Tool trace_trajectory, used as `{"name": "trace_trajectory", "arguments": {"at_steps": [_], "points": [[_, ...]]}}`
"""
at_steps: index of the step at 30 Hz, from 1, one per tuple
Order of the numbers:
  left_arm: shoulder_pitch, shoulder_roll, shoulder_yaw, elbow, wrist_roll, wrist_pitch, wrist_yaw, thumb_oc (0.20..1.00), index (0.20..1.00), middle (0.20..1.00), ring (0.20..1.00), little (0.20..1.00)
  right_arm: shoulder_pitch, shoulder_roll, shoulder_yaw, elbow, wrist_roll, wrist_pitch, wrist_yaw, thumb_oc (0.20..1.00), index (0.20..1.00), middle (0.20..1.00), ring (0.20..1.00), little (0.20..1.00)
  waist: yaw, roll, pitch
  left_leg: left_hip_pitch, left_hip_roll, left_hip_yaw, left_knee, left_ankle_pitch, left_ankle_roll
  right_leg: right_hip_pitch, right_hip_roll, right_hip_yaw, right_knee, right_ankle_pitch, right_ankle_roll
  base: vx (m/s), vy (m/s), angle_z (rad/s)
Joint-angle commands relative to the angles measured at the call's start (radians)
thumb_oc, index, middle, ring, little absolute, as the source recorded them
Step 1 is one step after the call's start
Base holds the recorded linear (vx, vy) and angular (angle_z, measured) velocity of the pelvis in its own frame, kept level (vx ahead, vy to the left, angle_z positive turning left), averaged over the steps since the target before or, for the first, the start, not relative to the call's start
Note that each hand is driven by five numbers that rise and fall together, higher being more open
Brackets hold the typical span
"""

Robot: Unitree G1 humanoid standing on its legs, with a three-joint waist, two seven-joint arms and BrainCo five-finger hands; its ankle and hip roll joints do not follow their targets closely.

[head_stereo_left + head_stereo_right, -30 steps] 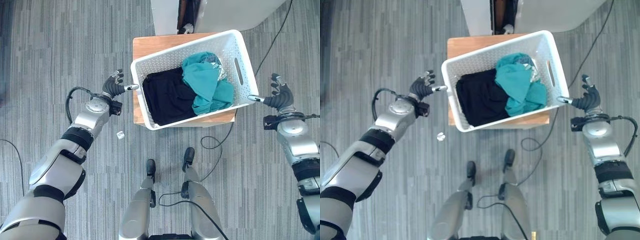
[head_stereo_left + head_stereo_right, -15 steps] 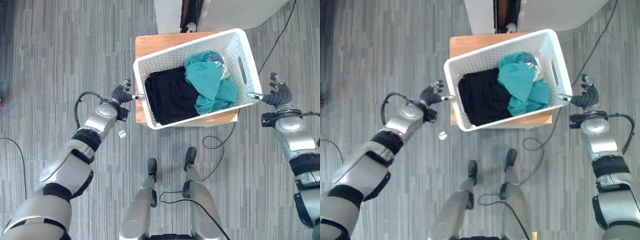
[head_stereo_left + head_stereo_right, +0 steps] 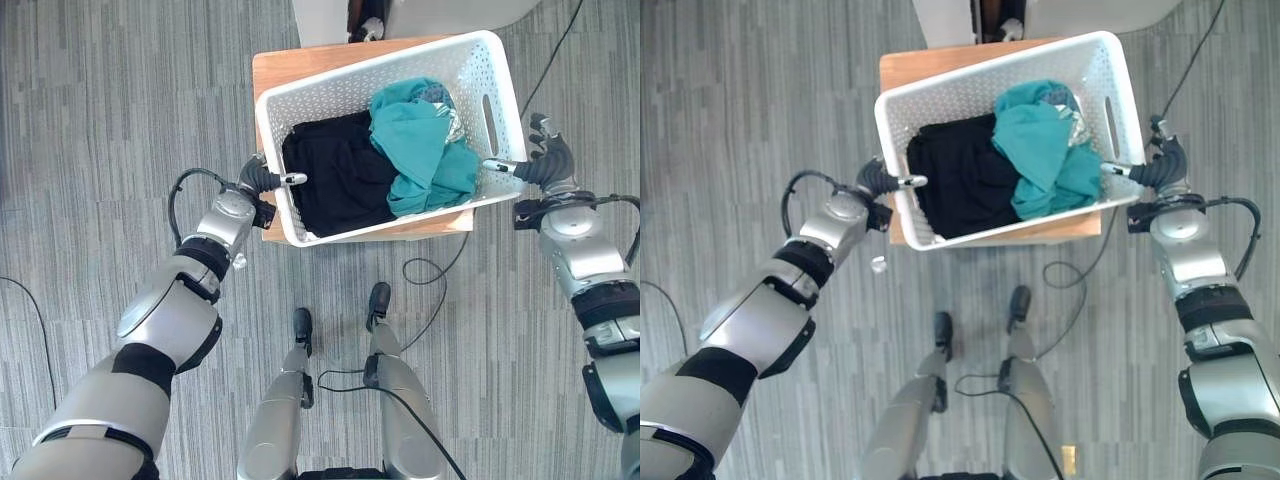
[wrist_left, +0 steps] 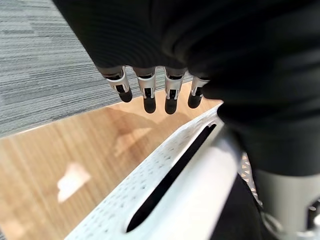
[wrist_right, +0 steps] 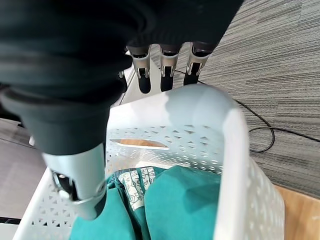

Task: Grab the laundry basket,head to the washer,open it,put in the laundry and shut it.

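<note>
Grabbing step in hand, judging by the poses: straddling the short end rims of the white perforated plastic laundry basket (image 3: 400,75), left robot hand (image 3: 262,180) and right robot hand (image 3: 540,160) both spread wide, thumbs inside, clasping nothing. Resting on the small wooden tabletop (image 3: 290,65), carrying soft black and teal laundry (image 3: 420,150). Next: curling fingers under both rims evenly, lifting level.

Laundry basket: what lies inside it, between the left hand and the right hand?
Between the left hand and right hand, the laundry basket holds black cloth and teal cloth, seen in both eye views.
</note>
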Motion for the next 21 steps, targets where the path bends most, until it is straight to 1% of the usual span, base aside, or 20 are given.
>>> {"name": "trace_trajectory", "arguments": {"at_steps": [1,5,8,13,14,16,17,18,19,20,21], "points": [[-0.066,0.034,-0.010,0.119,0.058,-0.012,0.021,1.000,1.000,1.000,1.000,1.000,-0.072,0.030,-0.012,0.069,0.032,-0.052,-0.016,1.000,1.000,1.000,1.000,1.000,0.013,-0.008,-0.026,-0.034,0.046,0.020,-0.014,0.005,-0.002,0.062,-0.055,0.053,0.081,-0.176,0.123,-0.01,0.006,-0.05],[-0.114,0.049,-0.040,0.163,0.110,-0.005,0.024,1.000,1.000,1.000,1.000,1.000,-0.166,0.061,0.060,0.162,0.056,-0.042,0.006,1.000,1.000,1.000,1.000,1.000,0.012,-0.018,-0.018,-0.052,0.047,0.028,0.003,0.000,-0.001,0.045,-0.051,0.062,0.082,-0.170,0.122,-0.01,0.007,-0.05],[-0.143,0.065,-0.072,0.134,0.138,-0.020,0.029,1.000,1.000,1.000,1.000,1.000,-0.229,0.091,0.104,0.209,0.088,-0.041,0.015,1.000,1.000,1.000,1.000,1.000,0.012,-0.027,-0.009,-0.078,0.048,0.033,0.022,-0.005,-0.001,0.026,-0.048,0.066,0.083,-0.166,0.123,-0.02,-0.003,-0.09],[-0.151,0.083,-0.096,0.096,0.140,-0.026,0.029,1.000,1.000,1.000,1.000,1.000,-0.249,0.099,0.132,0.208,0.120,-0.041,0.034,1.000,1.000,1.000,1.000,1.000,0.015,-0.033,0.003,-0.102,0.049,0.034,0.052,-0.015,-0.002,0.012,-0.047,0.066,0.091,-0.166,0.122,0.00,-0.001,-0.01],[-0.159,0.103,-0.105,0.097,0.149,-0.027,0.034,1.000,1.000,1.000,1.000,1.000,-0.260,0.108,0.160,0.195,0.122,-0.038,0.051,1.000,1.000,1.000,1.000,1.000,0.016,-0.041,0.011,-0.122,0.051,0.035,0.066,-0.018,-0.003,-0.002,-0.046,0.067,0.093,-0.163,0.121,0.00,0.000,0.00],[-0.162,0.108,-0.105,0.099,0.154,-0.025,0.037,1.000,1.000,1.000,1.000,1.000,-0.260,0.111,0.166,0.183,0.123,-0.039,0.051,1.000,1.000,1.000,1.000,1.000,0.016,-0.043,0.012,-0.129,0.051,0.036,0.069,-0.018,-0.003,-0.008,-0.046,0.067,0.093,-0.162,0.121,0.00,0.000,0.00],[-0.161,0.114,-0.104,0.099,0.156,-0.025,0.039,1.000,1.000,1.000,1.000,1.000,-0.255,0.116,0.170,0.167,0.120,-0.041,0.053,0.893,0.893,0.893,0.893,0.893,0.016,-0.045,0.013,-0.135,0.051,0.035,0.073,-0.018,-0.003,-0.011,-0.046,0.067,0.092,-0.161,0.121,0.00,0.000,0.00],[-0.159,0.117,-0.099,0.101,0.157,-0.025,0.039,0.956,0.956,0.956,0.956,0.956,-0.249,0.119,0.175,0.147,0.115,-0.040,0.056,0.771,0.771,0.771,0.771,0.771,0.016,-0.047,0.014,-0.140,0.052,0.036,0.075,-0.018,-0.003,-0.013,-0.045,0.067,0.091,-0.160,0.121,0.00,0.000,0.00],[-0.155,0.120,-0.091,0.102,0.154,-0.025,0.043,0.454,0.454,0.454,0.454,0.454,-0.243,0.122,0.179,0.128,0.109,-0.042,0.058,0.592,0.592,0.592,0.592,0.592,0.016,-0.049,0.015,-0.144,0.053,0.035,0.075,-0.019,-0.004,-0.017,-0.044,0.067,0.091,-0.161,0.120,0.00,0.000,0.00],[-0.155,0.123,-0.086,0.099,0.154,-0.027,0.045,0.200,0.200,0.200,0.200,0.200,-0.238,0.123,0.181,0.113,0.106,-0.043,0.060,0.504,0.504,0.504,0.504,0.504,0.016,-0.050,0.016,-0.147,0.053,0.034,0.075,-0.018,-0.004,-0.019,-0.044,0.067,0.090,-0.160,0.120,0.00,0.000,0.00],[-0.152,0.124,-0.083,0.096,0.154,-0.029,0.046,0.200,0.200,0.200,0.200,0.200,-0.232,0.123,0.179,0.096,0.105,-0.045,0.060,0.429,0.429,0.429,0.429,0.429,0.017,-0.051,0.017,-0.150,0.052,0.033,0.075,-0.018,-0.004,-0.022,-0.043,0.067,0.089,-0.160,0.121,0.00,0.000,0.00]]}}
